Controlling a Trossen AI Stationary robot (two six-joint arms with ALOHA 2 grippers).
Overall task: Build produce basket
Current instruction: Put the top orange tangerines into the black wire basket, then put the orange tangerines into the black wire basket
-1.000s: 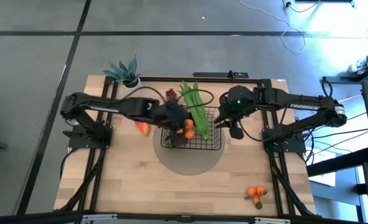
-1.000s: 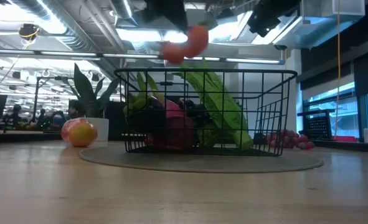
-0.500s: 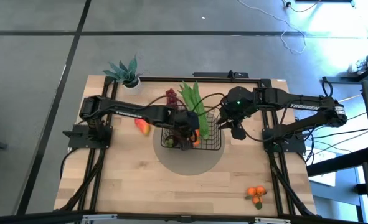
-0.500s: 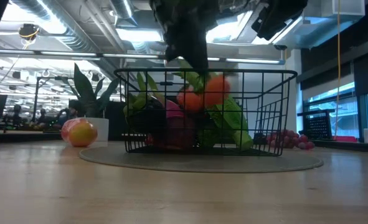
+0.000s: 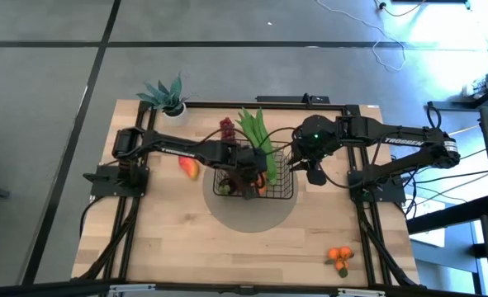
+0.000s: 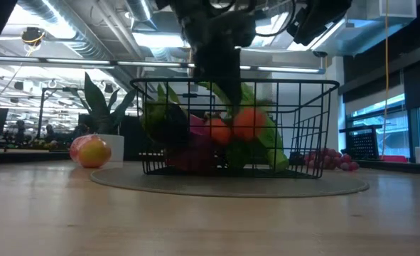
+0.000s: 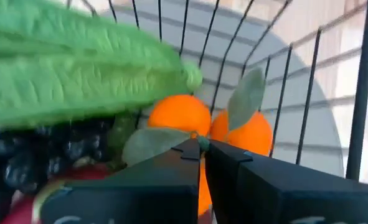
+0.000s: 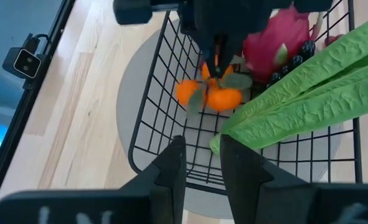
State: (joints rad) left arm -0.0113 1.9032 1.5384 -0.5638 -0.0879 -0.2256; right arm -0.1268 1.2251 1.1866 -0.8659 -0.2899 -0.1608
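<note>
Three small oranges joined at a leafy stem (image 7: 199, 124) hang inside the square black wire-mesh basket (image 5: 286, 194), carried there by the left gripper (image 7: 201, 152). In the left wrist view its dark fingers (image 7: 177, 168) are pressed together on the stem where the three fruits meet, so the cluster dangles below the tips rather than being squeezed. Holding by the stem looks sensible: the round fruits would roll out of a direct pinch.

The low view shows the oranges low within the basket, in front of the long green ridged pods (image 6: 263, 131) and beside the pink dragon fruit (image 6: 195, 139). Whether they rest on the mesh floor cannot be told.

The pods lean diagonally, their tips over the back rim, since they are too long to lie flat. Dark grapes (image 7: 22, 155) lie under them.

The right gripper (image 8: 202, 163) hovers above the basket's right edge, its fingers a little apart and empty, clear of the left arm's path.

Outside the basket, on the pale wooden surface (image 5: 169, 247), wait a red-yellow mango (image 5: 189, 168) just to its left, a red grape bunch (image 5: 226, 126) behind it, and another orange cluster (image 5: 338, 257) well apart near the front right corner. A spiky teal plant in a white pot (image 5: 166, 95) stands at the back left. The build seems about halfway.
</note>
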